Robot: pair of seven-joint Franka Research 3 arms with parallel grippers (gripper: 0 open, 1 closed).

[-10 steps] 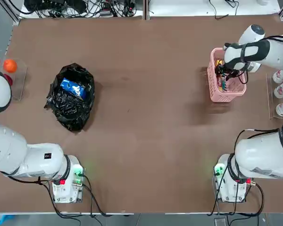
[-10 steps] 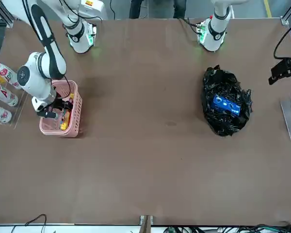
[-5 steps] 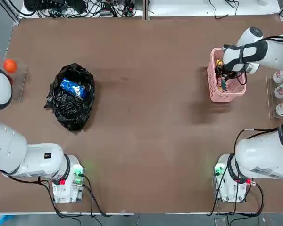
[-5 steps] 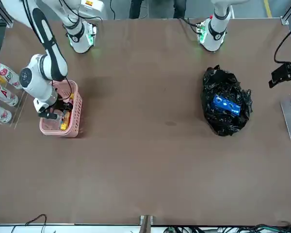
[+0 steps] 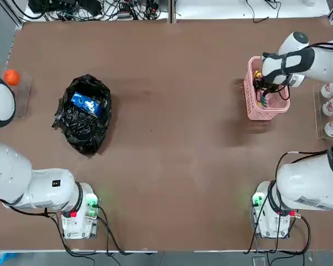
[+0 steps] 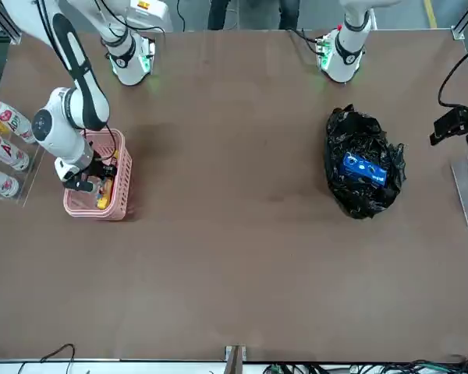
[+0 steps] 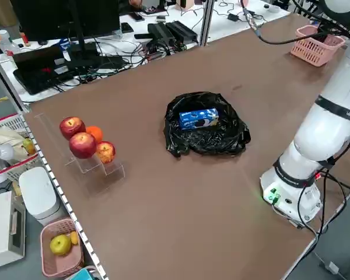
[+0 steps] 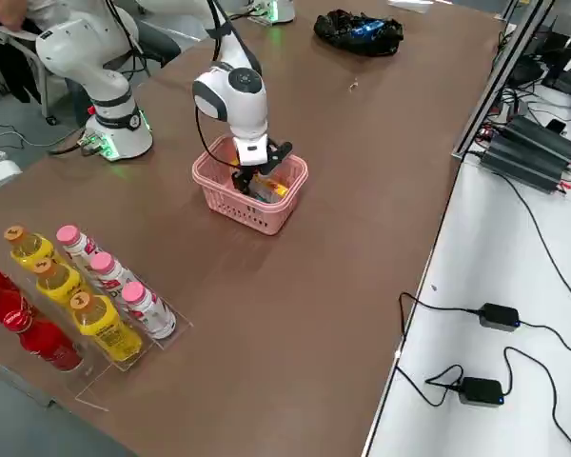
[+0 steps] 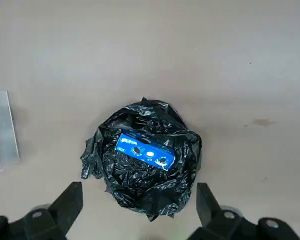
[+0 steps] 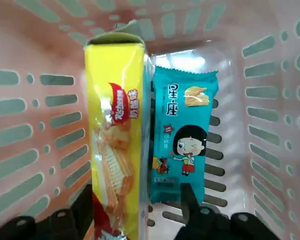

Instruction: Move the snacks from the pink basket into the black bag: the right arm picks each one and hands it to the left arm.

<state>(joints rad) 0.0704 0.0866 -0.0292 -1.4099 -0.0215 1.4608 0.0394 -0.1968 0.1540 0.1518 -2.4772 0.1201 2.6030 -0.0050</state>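
The pink basket (image 5: 250,103) stands at the table's right side and holds a yellow packet with red marks (image 10: 117,140) and a slim teal-blue packet (image 10: 183,135), lying side by side. My right gripper (image 10: 137,191) is lowered into the basket, partly open. One finger is against the yellow packet's outer side and the other rests over the teal packet's end. The black bag (image 5: 83,124) lies at the left with the blue-and-white pouch (image 5: 86,103) in it. My left gripper (image 9: 138,189) hangs open above and beside the bag, holding nothing.
Bottles with red labels (image 5: 331,105) stand in a clear rack just right of the basket. Red and orange fruits (image 7: 84,143) sit on a clear stand at the left edge. Cables and power units lie beyond the far edge.
The right gripper's fingers have drawn closer together around the yellow packet inside the basket. The left gripper has drifted slightly; the bag and pouch have not moved.
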